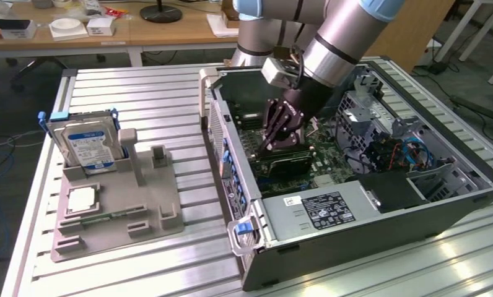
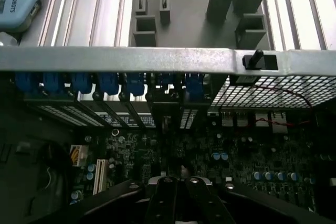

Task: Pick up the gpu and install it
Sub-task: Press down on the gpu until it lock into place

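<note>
A: Where's the gpu?
B: Inside the computer case, flat against its motherboard, beneath the gripper.
A: Fingers?
B: Pinched together, holding nothing. I'd press squarely, evenly, so the card seats.

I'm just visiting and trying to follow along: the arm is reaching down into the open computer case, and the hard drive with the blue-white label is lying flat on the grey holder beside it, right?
Not quite. In the exterior view the hard drive stands upright on its edge in a slot of the grey holder, not flat. The rest holds: the arm's gripper is down inside the open computer case.
</note>
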